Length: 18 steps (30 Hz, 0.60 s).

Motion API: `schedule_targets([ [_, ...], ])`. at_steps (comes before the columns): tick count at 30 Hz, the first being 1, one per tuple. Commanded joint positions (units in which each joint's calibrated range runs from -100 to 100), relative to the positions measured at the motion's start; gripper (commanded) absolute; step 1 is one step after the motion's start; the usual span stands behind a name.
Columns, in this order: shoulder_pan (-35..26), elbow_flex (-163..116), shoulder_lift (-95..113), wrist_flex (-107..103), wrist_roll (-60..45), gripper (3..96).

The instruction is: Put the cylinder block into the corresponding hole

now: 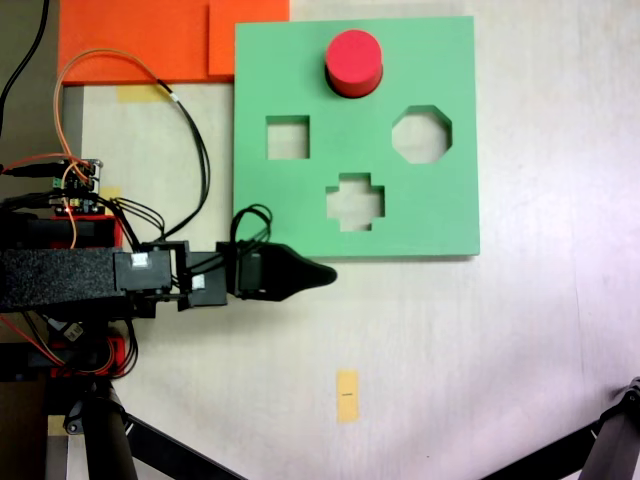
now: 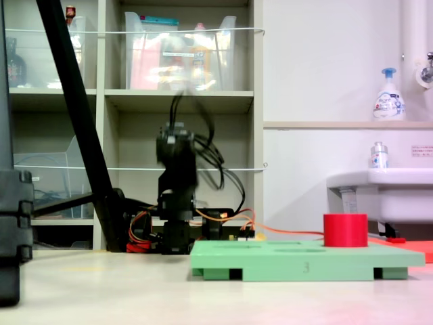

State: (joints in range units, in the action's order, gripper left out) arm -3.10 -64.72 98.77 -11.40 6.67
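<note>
End effector (image 1: 305,274) empty, apparently closed, well apart from cylinder block (image 1: 354,62) on green board (image 1: 450,200)

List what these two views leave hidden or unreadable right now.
- The round hole: covered by the red cylinder in the first exterior view; the green board is edge-on in the second exterior view, so how far the cylinder sits in is unclear.
- The gripper: dark and viewed from above, opening unclear; motion-blurred in the second exterior view.
- The arm's base: cut off at the first exterior view's left.
</note>
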Motion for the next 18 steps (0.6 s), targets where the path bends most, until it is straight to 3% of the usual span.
schedule_targets([
  [1, 1.4, -9.4, 1.2, 4.8, -3.7, 49.4],
  [6, 0.3, -35.3, 1.2, 28.5, -7.6, 48.2],
  [18, 1.1, -35.3, 1.2, 10.8, -7.4, 48.9],
])
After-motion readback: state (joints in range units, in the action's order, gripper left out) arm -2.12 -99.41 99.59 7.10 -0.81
